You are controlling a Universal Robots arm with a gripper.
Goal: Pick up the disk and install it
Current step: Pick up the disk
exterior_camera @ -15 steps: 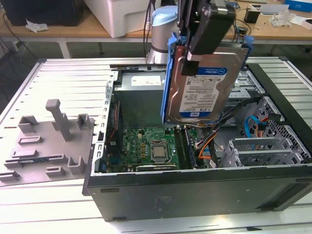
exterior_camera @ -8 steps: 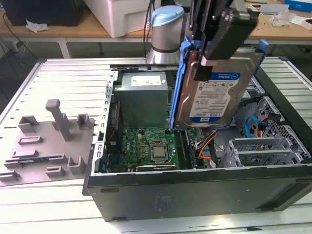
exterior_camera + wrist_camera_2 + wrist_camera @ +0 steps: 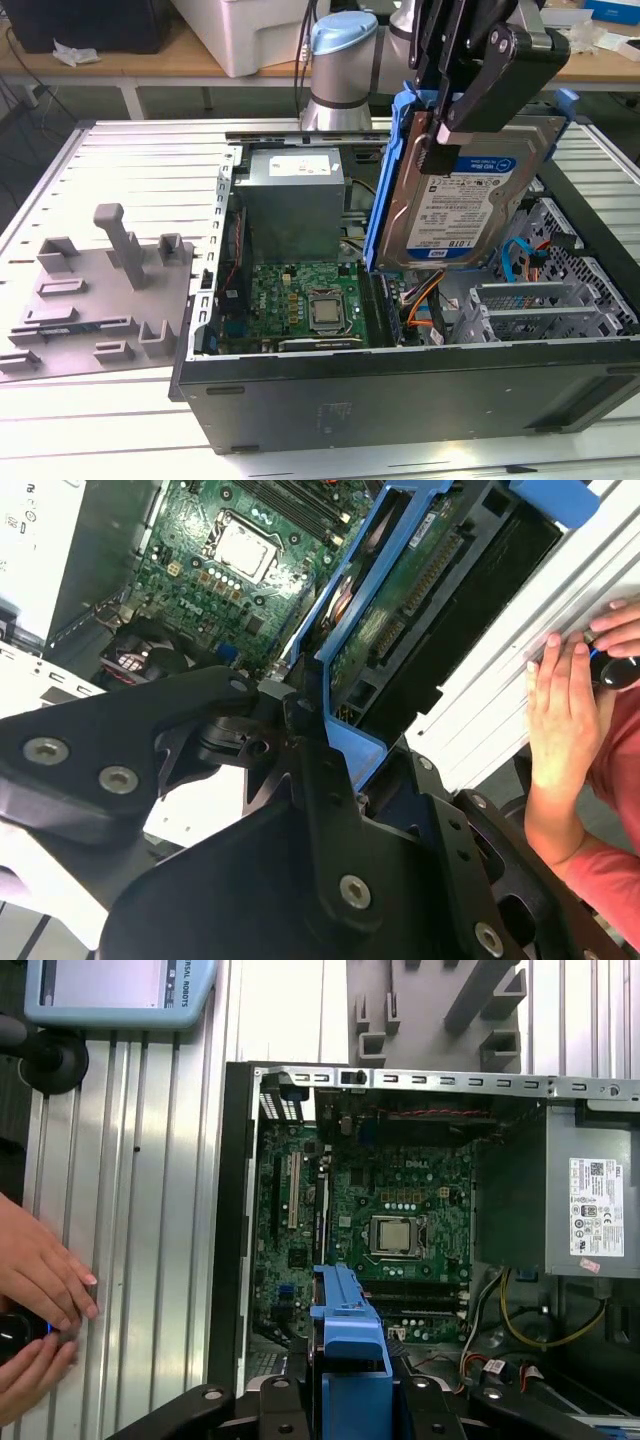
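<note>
Above open PC case (image 3: 400, 400), exterior view: disk (image 3: 460, 195), 1 pc, silver w/ blue carrier frame, label side facing camera.
Position: held near-upright, slightly tilted, clear of worktop (image 3: 100, 430); lower edge close to case interior, just beside motherboard (image 3: 300, 295) on exterior view's right.
Jaws: pinching disk at its upper edge, one finger across label face.
Status: pick-up done. Install not done; disk not seated in any bay, as far as visible.
Misc: power supply (image 3: 295, 190) inside case, next to motherboard; person's hand (image 3: 560, 715) on worktop, second wrist view.
</note>
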